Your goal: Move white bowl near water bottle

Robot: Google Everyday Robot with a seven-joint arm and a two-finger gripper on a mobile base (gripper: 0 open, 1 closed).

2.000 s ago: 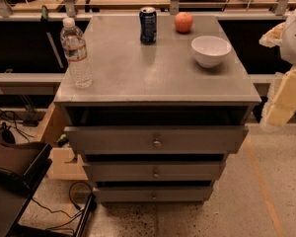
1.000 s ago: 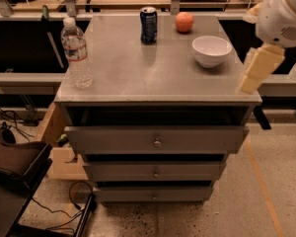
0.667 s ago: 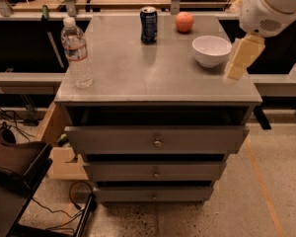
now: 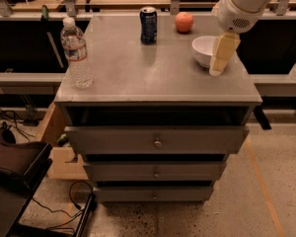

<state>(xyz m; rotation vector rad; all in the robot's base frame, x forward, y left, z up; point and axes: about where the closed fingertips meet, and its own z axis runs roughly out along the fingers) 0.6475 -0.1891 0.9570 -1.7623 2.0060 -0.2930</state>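
And there was the gripper [image 4: 218, 65], hanging off the pale arm at the right side of the grey cabinet top [image 4: 153, 78], in line with the right side of the white bowl [image 4: 203, 48]. From this angle it overlapped the bowl's edge, so whether it was touching the rim or clear of it could not be told, but it was released, not clenched. The bowl itself sat flat on the top toward the back right corner, upright, not lifted, with the apple [image 4: 184, 21] just behind it and the dark soda can [image 4: 148, 25] further left along the back. The water bottle [image 4: 76, 53] stood upright way over on the opposite side, near the front left edge, well apart from the bowl, with open tabletop between them. So, by my reckoning, the approach was not yet done and the real work had not begun: no secure hold on the bowl was evident, and the whole carry across the top was left. What remained was to take the bowl, bring it leftward past the front of the can, and set it down just beside the bottle without knocking that tall, tippy thing over.
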